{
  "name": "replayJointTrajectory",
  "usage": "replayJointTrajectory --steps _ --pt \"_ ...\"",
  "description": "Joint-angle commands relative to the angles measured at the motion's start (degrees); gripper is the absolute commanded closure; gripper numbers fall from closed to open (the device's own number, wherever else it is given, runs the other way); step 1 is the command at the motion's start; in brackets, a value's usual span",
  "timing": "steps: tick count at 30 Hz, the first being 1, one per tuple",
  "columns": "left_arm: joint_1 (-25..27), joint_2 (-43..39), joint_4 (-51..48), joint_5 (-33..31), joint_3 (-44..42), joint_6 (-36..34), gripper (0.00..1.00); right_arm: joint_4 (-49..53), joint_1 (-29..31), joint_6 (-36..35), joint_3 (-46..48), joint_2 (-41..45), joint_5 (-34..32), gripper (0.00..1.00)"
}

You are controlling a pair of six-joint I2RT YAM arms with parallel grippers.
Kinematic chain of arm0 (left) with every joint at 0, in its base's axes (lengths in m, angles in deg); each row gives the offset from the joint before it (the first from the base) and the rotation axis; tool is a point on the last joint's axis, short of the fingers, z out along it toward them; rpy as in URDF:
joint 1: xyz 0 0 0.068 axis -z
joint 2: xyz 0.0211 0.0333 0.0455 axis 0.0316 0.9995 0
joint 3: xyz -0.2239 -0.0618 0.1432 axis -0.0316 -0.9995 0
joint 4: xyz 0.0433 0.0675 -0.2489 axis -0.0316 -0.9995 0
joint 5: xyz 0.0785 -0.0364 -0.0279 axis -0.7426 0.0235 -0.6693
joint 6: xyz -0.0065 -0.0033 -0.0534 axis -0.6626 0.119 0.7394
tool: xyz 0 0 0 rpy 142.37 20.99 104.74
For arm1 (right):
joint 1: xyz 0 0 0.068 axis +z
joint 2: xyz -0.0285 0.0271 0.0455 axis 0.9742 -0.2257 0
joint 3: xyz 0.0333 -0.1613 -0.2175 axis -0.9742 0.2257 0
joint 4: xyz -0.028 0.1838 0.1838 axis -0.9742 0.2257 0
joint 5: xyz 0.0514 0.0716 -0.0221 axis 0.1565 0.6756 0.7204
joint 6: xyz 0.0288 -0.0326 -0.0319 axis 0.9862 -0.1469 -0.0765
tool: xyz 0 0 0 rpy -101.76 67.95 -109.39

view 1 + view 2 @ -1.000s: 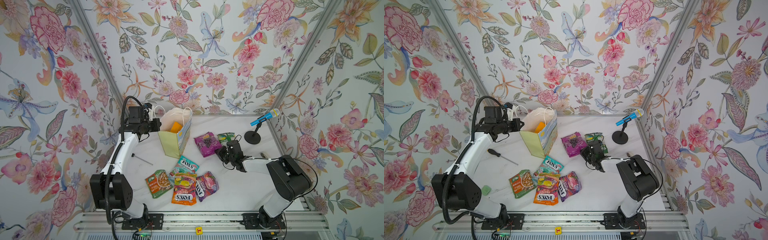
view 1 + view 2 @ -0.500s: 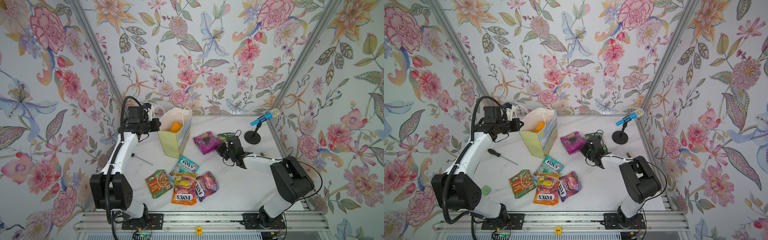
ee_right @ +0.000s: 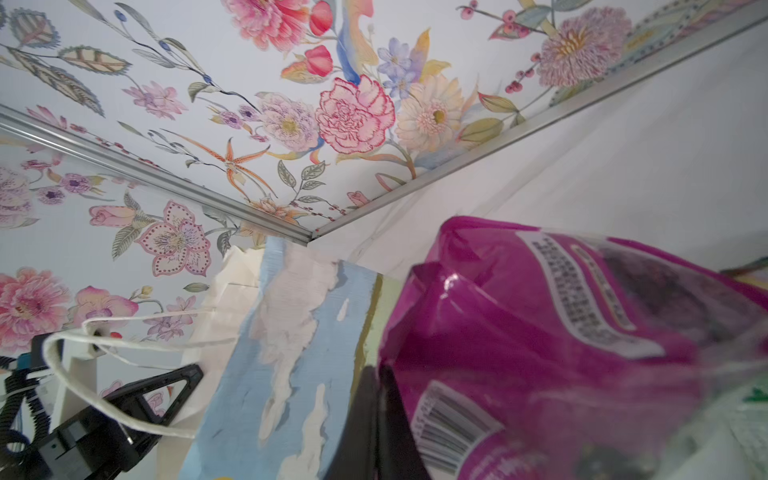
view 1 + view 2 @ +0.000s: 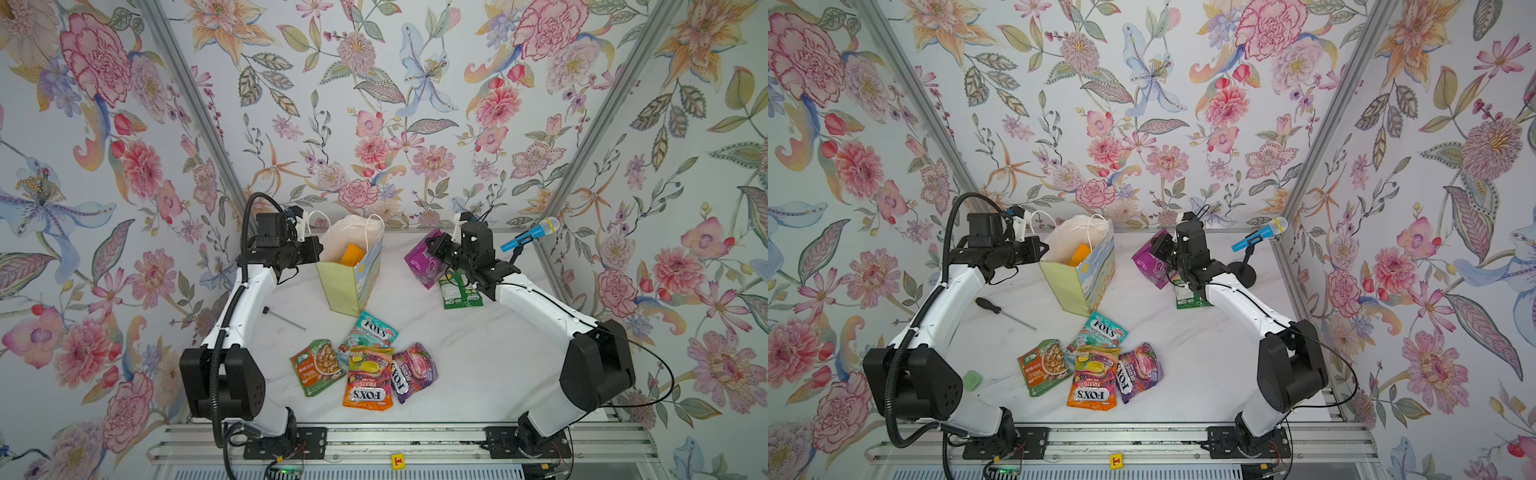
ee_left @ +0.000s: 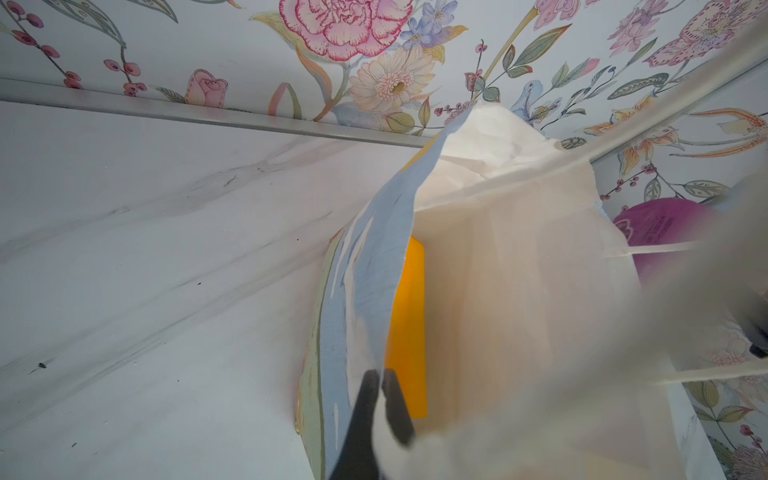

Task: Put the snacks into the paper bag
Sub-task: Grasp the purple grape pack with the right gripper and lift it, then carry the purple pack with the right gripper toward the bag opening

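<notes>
The paper bag (image 4: 353, 282) stands upright at the back, and a yellow packet (image 4: 352, 254) shows inside it. My left gripper (image 4: 318, 251) is shut on the bag's left rim; in the left wrist view the jaws (image 5: 381, 374) pinch the painted wall. My right gripper (image 4: 436, 249) is shut on the purple packet (image 4: 424, 259), held above the table to the right of the bag (image 3: 291, 353). A green packet (image 4: 461, 291) lies under that arm. Teal (image 4: 372, 330), orange (image 4: 368, 380) and purple (image 4: 415, 370) FOX'S packets and a nut pouch (image 4: 318, 365) lie together in front.
A screwdriver (image 4: 1005, 311) lies on the table left of the bag. A blue microphone (image 4: 530, 237) on a black stand is at the back right. A small green object (image 4: 971, 380) sits by the left arm's base. Flowered walls close in three sides.
My right gripper has shut on the purple packet and raised it off the table, toward the back. The green packet stayed on the table. The left arm and the bag have not moved.
</notes>
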Motion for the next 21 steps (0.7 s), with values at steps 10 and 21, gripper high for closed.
replayJointTrajectory --steps 10,21 --pt "-0.5 -2.0 2.4 1.0 -3.0 1.4 1.00 5.8 -0.2 -9.5 -28.4 -6.7 2.2 1.00" --pt "-0.5 -2.3 2.7 1.2 -3.9 1.5 1.00 12.1 1.2 -5.7 -71.6 -30.6 9.6 1.00"
